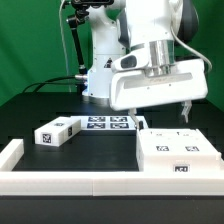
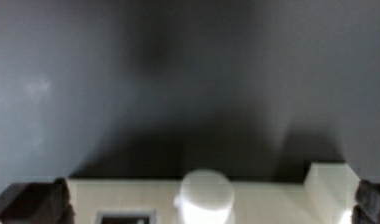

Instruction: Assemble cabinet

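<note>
The white cabinet body (image 1: 175,155) lies flat at the exterior view's right, tags on its top face. My gripper (image 1: 164,116) hovers just above its far edge, jaws spread wide and holding nothing. In the wrist view the gripper (image 2: 205,206) shows dark fingertips (image 2: 34,204) at both lower corners. Between them lies the white cabinet part (image 2: 276,195) with a rounded white knob (image 2: 205,190) and a tag (image 2: 125,214). A small white tagged cabinet block (image 1: 56,130) lies apart at the exterior view's left.
The marker board (image 1: 110,122) lies flat behind, between the block and the cabinet body. A low white border rail (image 1: 70,181) runs along the front and up the exterior view's left side. The robot's base (image 1: 100,75) stands at the back on the black table.
</note>
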Controlling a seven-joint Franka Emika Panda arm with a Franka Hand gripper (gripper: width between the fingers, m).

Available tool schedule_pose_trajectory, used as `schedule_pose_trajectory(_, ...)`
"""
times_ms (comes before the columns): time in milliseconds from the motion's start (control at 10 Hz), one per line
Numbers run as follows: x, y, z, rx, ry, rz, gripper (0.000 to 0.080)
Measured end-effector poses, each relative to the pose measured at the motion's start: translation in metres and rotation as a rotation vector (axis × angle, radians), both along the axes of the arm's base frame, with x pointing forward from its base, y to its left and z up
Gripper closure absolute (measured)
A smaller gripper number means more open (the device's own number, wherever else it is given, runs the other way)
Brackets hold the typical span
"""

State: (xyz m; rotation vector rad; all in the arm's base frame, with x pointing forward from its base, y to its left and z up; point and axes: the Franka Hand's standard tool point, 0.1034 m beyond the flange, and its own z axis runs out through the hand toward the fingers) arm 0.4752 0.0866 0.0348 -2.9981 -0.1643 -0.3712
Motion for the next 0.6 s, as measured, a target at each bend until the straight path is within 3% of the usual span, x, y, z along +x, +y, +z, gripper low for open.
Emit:
schedule_pose_trajectory(100, 0.0005, 0.0001, -0.0085, 0.001, -0.004, 0.009, 0.0002)
schedule_pose_trajectory(600, -0.0004, 0.0012, -0.0108, 0.004, -0.002, 0.000, 0.0002)
